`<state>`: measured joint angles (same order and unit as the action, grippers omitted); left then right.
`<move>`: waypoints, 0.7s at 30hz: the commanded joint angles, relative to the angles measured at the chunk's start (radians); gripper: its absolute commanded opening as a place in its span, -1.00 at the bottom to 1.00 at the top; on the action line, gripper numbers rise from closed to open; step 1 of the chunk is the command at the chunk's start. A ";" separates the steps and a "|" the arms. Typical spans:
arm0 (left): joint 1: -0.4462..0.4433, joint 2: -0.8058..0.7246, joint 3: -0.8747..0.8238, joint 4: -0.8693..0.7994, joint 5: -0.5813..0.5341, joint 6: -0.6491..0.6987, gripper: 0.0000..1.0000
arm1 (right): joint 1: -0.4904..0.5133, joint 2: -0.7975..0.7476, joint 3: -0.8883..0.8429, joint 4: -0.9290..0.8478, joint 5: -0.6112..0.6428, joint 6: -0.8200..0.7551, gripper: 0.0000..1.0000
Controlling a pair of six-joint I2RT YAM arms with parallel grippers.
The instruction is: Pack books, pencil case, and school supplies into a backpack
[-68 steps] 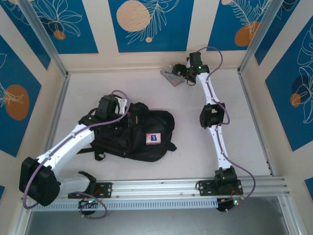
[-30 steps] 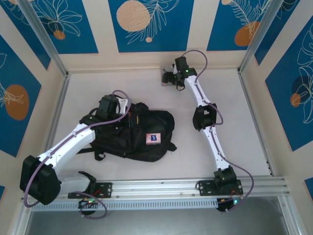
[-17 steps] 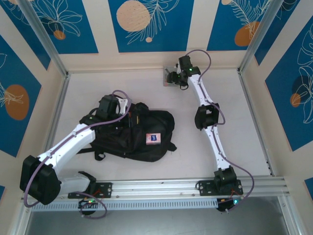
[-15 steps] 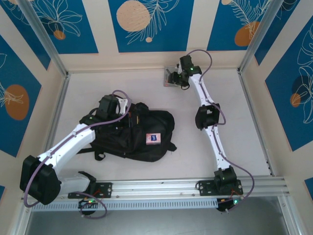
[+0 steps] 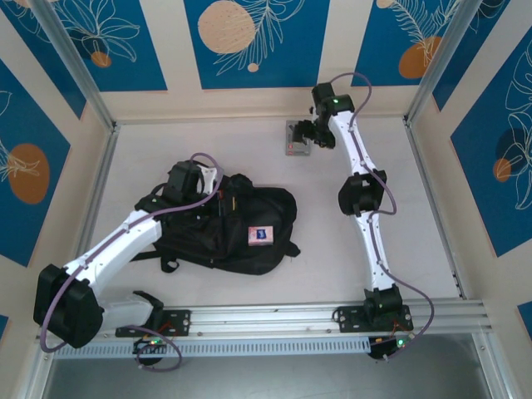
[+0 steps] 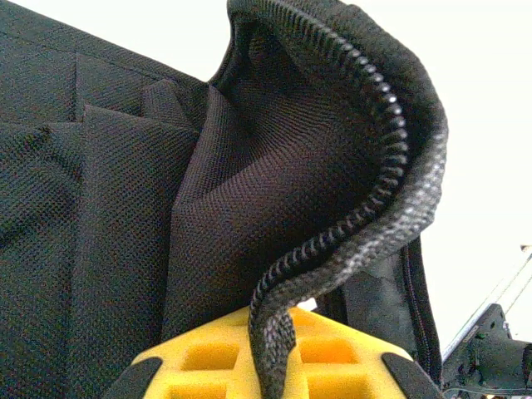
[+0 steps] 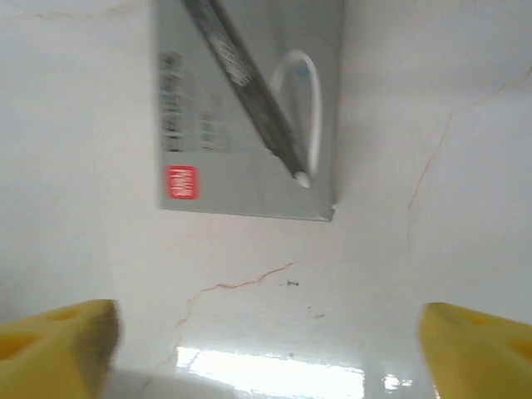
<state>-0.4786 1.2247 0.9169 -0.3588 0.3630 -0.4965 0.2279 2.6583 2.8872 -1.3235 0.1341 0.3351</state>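
The black backpack (image 5: pixel 229 226) lies left of the table's middle, and no books are in view. My left gripper (image 5: pixel 189 178) sits at its top left corner. Up close, the yellow fingers (image 6: pixel 208 357) are shut on the backpack's (image 6: pixel 125 208) zip edge and hold the opening up. One of the school supplies, a small pink, white and blue block (image 5: pixel 260 236), rests on the fabric. The grey pencil case (image 5: pixel 296 138) lies flat near the back wall. My right gripper (image 5: pixel 314 133) hovers just beside it. From the wrist, that gripper (image 7: pixel 270 349) is open and empty, short of the pencil case (image 7: pixel 249 108).
The back wall (image 5: pixel 249 101) runs just behind the pencil case. Metal frame posts (image 5: pixel 91 191) edge the table's left and right sides. A rail (image 5: pixel 274 317) spans the near edge by the arm bases. A thin red crack (image 7: pixel 241 284) marks the tabletop.
The right gripper has opened wide and shifted right, away from the pencil case, which now lies squarer to the back wall. The left arm and backpack have stayed still.
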 commanded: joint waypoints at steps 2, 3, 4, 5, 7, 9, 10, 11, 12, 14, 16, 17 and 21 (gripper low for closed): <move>0.014 -0.024 -0.004 -0.003 -0.004 0.001 -1.00 | 0.032 -0.027 0.044 0.041 0.084 0.002 0.98; 0.014 -0.024 -0.004 -0.004 -0.007 0.001 -1.00 | 0.031 -0.002 0.070 0.044 0.085 0.010 0.98; 0.014 -0.024 -0.004 -0.005 -0.006 0.001 -1.00 | 0.031 0.025 0.104 0.040 0.093 0.024 0.98; 0.014 -0.024 -0.005 -0.005 -0.007 0.001 -1.00 | 0.035 0.052 0.135 0.037 0.100 0.029 0.98; 0.014 -0.023 -0.006 -0.005 -0.011 0.003 -1.00 | 0.042 0.097 0.169 0.045 0.130 0.040 0.98; 0.014 -0.020 -0.006 -0.006 -0.011 0.004 -1.00 | 0.043 0.119 0.165 0.065 0.125 0.045 0.98; 0.014 -0.018 -0.005 -0.006 -0.012 0.006 -1.00 | 0.043 0.127 0.158 0.075 0.125 0.047 0.98; 0.014 -0.017 -0.004 -0.007 -0.013 0.005 -1.00 | 0.044 0.134 0.150 0.085 0.119 0.045 0.98; 0.014 -0.014 -0.005 -0.007 -0.013 0.006 -1.00 | 0.042 0.140 0.139 0.095 0.116 0.048 0.98; 0.014 -0.012 -0.004 -0.006 -0.013 0.006 -1.00 | 0.042 0.146 0.118 0.113 0.127 0.050 0.98; 0.013 -0.010 -0.004 -0.005 -0.012 0.006 -1.00 | 0.043 0.150 0.087 0.142 0.135 0.044 0.98; 0.014 -0.008 -0.004 -0.006 -0.013 0.006 -1.00 | 0.045 0.153 0.077 0.150 0.136 0.043 0.98; 0.014 -0.003 -0.004 -0.006 -0.013 0.006 -1.00 | 0.046 0.183 0.074 0.170 0.120 0.045 0.98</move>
<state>-0.4786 1.2186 0.9169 -0.3592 0.3626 -0.4961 0.2729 2.8277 2.9623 -1.1854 0.2554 0.3664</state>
